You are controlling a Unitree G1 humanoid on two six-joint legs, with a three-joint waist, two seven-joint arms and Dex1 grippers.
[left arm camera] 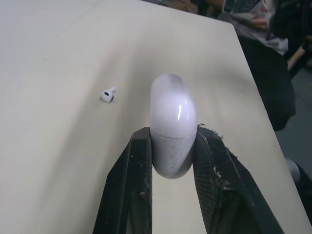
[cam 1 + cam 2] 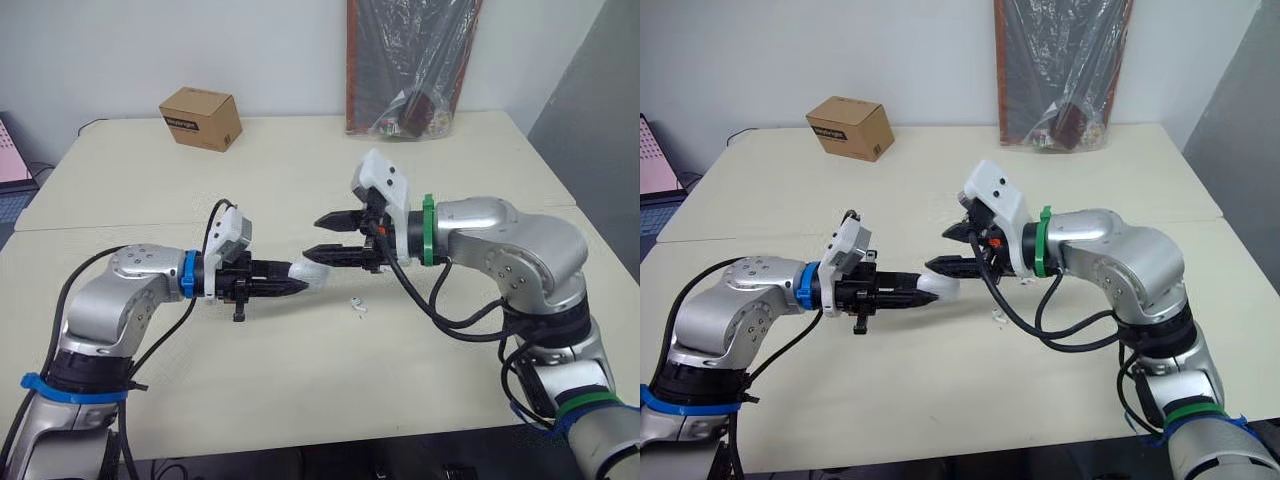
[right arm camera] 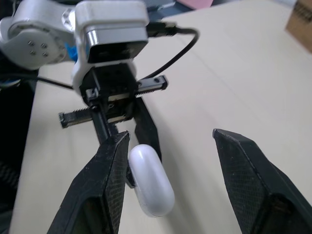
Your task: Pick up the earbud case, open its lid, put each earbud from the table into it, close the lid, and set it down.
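Left gripper is clamping the white earbud case above the middle of the tabletop, while the right gripper is hovering open beside it.

Nearest the front edge, one small white earbud is lying on the matte cream tabletop, a little right of the case. The left gripper's scuffed black fingers are pinching the lower half of the glossy, pill-shaped case, its lid closed and its domed end pointing at the right gripper. That gripper's fine-textured black fingers are standing wide apart, holding nothing, one tip just beside the case. Farther back, a brown cardboard box is sitting near the far left corner. A crinkled clear plastic bag of dark items is leaning against the pale wall at the far edge.
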